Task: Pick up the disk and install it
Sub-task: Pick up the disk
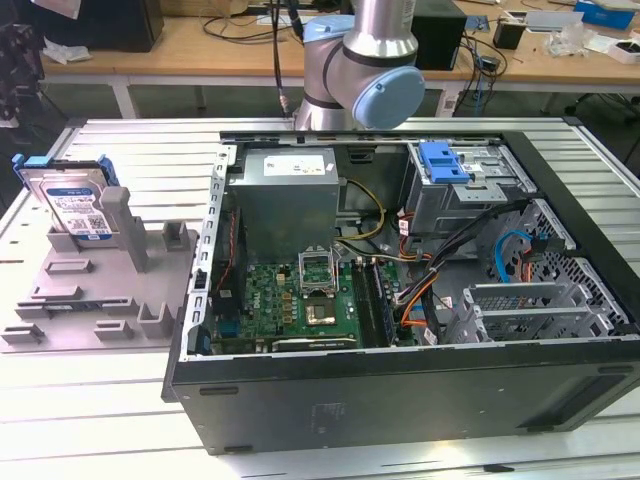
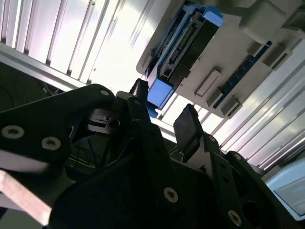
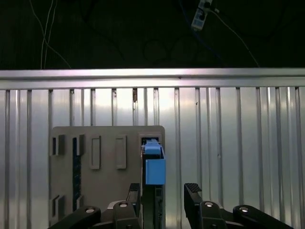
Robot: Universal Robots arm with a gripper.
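Note:
The disk (image 1: 72, 200) stands on edge in a grey holder (image 1: 90, 300) at the exterior view's left, silver with a white-and-blue label and blue side rails. In the first wrist view I look down on the disk (image 3: 153, 164), edge-on with a blue rail end, in the holder (image 3: 105, 191). My gripper (image 3: 163, 198) hangs above it, open and holding nothing, and the disk lines up closer to one finger (image 3: 134, 200) than to the other. The second wrist view shows the open gripper (image 2: 164, 112) apart from the disk (image 2: 183, 47).
An open computer case (image 1: 400, 390) lies on the slatted metal table (image 1: 120, 420), to the right of the holder in the exterior view. Inside it are a grey power supply box (image 1: 285, 190), a drive bay with a blue latch (image 1: 445, 160) and loose cables. The arm (image 1: 360, 60) rises behind the case.

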